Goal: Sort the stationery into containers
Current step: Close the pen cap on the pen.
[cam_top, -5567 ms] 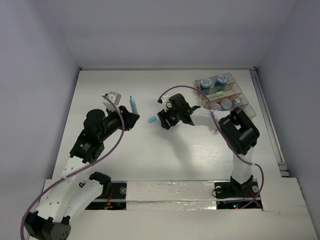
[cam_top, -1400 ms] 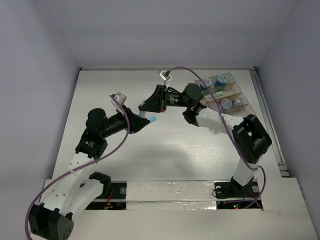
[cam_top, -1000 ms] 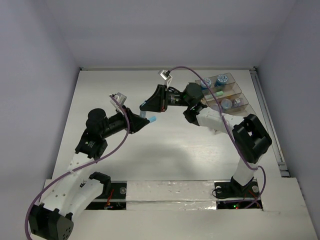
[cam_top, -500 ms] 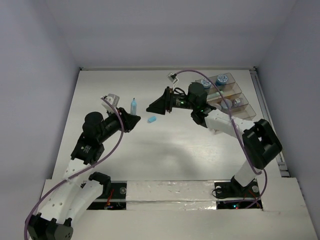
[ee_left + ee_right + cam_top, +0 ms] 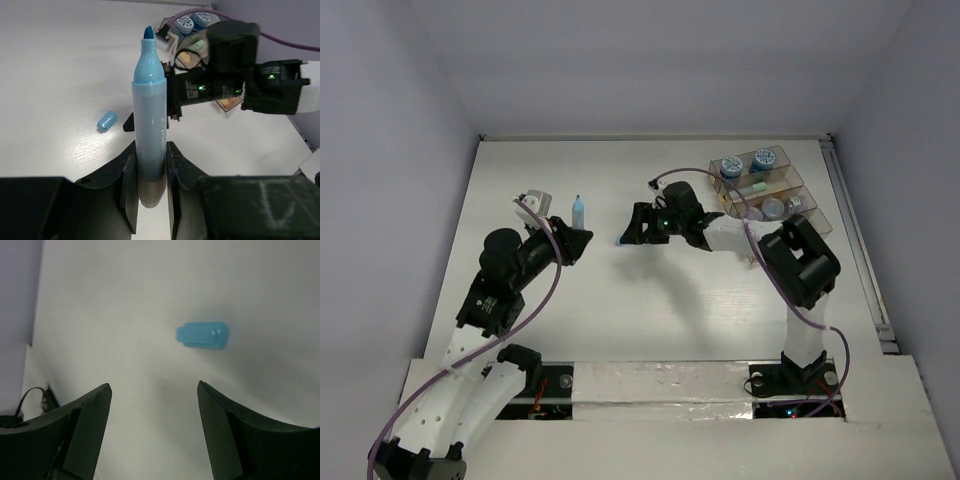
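Heads up, your left end effector (image 5: 150,172) is clamped tight on the light-blue marker (image 5: 150,115), uncapped, tip sticking out past the fingers; that pair sits well to the left of the container rack (image 5: 783,155), far across the tabletop (image 5: 670,310); your right end effector (image 5: 152,390) has its fingers spread apart with nothing between them, roughly halfway from the rack towards the marker; a small blue cap (image 5: 202,335) lies flat on the tabletop just past those fingertips, on the side away from the rack, touching neither finger; in the rack itself, the far bin holds two blue rolls (image 5: 730,167), the next one a green stick (image 5: 750,187), the one after that a couple of small jars (image 5: 773,208); the nearest bin I can't make out
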Available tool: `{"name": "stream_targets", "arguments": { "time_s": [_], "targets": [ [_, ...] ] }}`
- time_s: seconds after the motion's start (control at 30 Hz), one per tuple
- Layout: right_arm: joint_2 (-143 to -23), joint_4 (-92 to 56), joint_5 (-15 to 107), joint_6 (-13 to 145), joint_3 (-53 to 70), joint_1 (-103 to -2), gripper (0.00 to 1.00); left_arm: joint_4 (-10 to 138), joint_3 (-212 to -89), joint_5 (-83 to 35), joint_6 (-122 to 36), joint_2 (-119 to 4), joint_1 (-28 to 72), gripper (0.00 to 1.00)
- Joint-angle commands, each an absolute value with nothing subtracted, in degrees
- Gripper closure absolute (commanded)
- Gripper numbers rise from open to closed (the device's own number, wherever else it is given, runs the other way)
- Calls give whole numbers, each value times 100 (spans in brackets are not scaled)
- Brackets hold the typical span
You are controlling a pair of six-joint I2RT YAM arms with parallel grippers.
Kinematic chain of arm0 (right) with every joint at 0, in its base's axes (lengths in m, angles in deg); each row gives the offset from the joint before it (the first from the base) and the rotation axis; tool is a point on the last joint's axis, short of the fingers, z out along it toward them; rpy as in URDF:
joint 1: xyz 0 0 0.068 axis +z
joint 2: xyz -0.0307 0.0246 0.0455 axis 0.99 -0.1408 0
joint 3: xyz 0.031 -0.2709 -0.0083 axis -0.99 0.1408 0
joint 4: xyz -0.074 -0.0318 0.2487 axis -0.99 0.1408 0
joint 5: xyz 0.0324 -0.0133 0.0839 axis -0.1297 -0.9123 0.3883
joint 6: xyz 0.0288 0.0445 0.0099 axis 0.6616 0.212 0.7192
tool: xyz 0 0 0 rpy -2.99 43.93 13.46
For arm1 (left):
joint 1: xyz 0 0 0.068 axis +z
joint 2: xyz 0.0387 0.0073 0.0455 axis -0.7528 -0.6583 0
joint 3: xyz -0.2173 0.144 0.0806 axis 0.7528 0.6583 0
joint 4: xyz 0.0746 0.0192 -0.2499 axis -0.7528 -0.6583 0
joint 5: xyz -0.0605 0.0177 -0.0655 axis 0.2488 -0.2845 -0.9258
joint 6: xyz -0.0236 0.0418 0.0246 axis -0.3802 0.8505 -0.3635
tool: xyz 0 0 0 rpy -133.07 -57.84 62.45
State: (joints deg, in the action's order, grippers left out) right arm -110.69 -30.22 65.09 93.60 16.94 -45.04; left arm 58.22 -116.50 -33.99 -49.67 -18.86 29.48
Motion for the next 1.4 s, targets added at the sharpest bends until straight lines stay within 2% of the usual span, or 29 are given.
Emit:
{"name": "stream_targets", "arguments": {
  "time_s": [0.0, 0.4, 0.63, 0.97, 1.07, 1.37],
  "targets": [
    [-11421, -2481, 5936, 9137, 1105, -4342, 24, 5955, -11924, -3337, -4862, -1766, 2923, 100],
    [-12441, -1953, 5206, 9129, 182, -4104, 24, 5911, -11950, -3267, -4800, -1678, 2765, 100],
    [-12845, -821, 4486, 8602, -590, -3920, 26, 5902, -11950, -3249, -4800, -1634, 2765, 100],
    [-13259, 174, 3388, 7970, -1277, -3674, 38, 5902, -11959, -3223, -4801, -1607, 2765, 100],
    [-13408, 455, 3115, 7863, -1524, -3612, 47, 5911, -11950, -3223, -4801, -1607, 2765, 100],
    [-13856, 1158, 2254, 7556, -2174, -3365, 49, 5911, -11941, -3214, -4809, -1598, 2765, 100]
  ]
}}
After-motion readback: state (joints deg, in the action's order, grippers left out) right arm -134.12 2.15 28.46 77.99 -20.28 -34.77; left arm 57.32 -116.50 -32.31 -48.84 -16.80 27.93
